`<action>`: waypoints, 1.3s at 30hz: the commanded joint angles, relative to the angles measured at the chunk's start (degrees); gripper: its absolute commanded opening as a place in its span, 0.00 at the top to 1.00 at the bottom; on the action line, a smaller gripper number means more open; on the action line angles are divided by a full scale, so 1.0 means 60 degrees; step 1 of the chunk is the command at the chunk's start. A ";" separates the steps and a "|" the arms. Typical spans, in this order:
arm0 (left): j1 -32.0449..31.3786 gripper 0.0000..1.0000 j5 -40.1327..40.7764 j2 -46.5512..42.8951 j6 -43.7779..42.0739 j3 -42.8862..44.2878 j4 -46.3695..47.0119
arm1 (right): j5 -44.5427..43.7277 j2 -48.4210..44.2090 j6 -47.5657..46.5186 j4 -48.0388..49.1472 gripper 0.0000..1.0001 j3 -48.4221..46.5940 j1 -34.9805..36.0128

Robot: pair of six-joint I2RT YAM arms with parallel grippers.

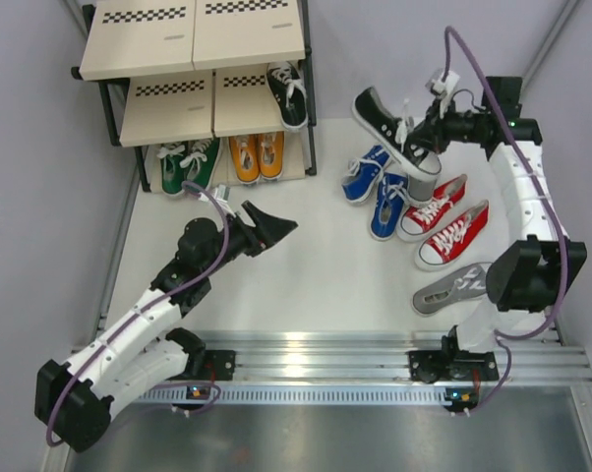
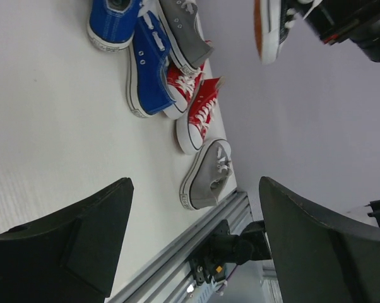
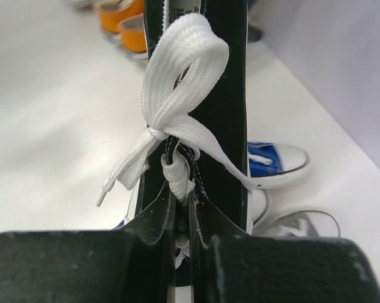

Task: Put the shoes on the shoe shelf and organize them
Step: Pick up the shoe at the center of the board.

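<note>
Right gripper (image 3: pixel 180 214) is clenched hard on the black shoe (image 1: pixel 392 126), biting in at the collar just under the lace bow (image 3: pixel 180 69). Whether it has the tongue alone or the side wall too, the wrist view is too close to tell. The shoe hangs in the air, tilted, with its heel toward the far left, above the loose shoes on the right of the tabletop (image 1: pixel 306 265).

Straight below it sits a grey shoe (image 1: pixel 421 185). The blue pair (image 1: pixel 373 187) lies just left of that and the red pair (image 1: pixel 451 224) just nearer. The other grey shoe (image 1: pixel 451 288) lies nearest of all, by the arm's base.

Left gripper (image 1: pixel 276 224) is released, jaws wide with nothing between them, hovering mid-tabletop and pointing at that pile.

Far left stands the shelf (image 1: pixel 193 44). The green pair (image 1: pixel 188 165) and orange pair (image 1: pixel 257 155) are on the bottom tier. The mate (image 1: pixel 288 93) of the held shoe is parked at the right end of the middle tier.

So this looks like the carry: the black shoe is lifted and bound for the middle tier. The next move calls for a swing left and nearer, to hand the shoe to the left gripper. The sole has to come level and the shoe go in low under the top board, touching down just left of the mate without nudging it. Only then should the left gripper let go.
</note>
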State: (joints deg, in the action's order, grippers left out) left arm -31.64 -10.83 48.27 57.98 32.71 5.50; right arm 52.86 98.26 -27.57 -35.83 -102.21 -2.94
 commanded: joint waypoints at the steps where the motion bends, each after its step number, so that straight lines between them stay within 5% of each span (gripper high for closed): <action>1: 0.0029 0.14 -0.1164 -0.0281 0.0268 -0.0134 0.1309 | 0.1210 -0.1211 -0.4475 -0.2871 1.00 0.0991 0.0898; 6: 0.0087 0.14 -0.2587 -0.0165 0.0591 -0.0002 0.1383 | 0.0333 -0.2575 -0.7278 -0.3989 1.00 0.3274 0.2289; 12: 0.0219 0.14 -0.4316 -0.0179 0.0490 -0.0149 0.1327 | -0.0738 -0.3617 -0.8292 -0.3753 1.00 0.4788 0.3872; 20: 0.0219 0.14 -0.4509 -0.0559 -0.2278 0.0261 -0.2101 | -0.1294 -0.4159 -0.9407 -0.3740 1.00 0.5463 0.5351; 39: 0.0058 0.14 -0.5753 0.1240 -0.2821 0.0363 -0.1341 | -0.2555 -0.4834 -0.9863 -0.2494 1.00 0.5903 0.7535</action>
State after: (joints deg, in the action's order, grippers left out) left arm -30.81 -42.44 54.54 44.36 32.47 -6.04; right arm 35.59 70.37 -85.06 -55.51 -65.12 40.40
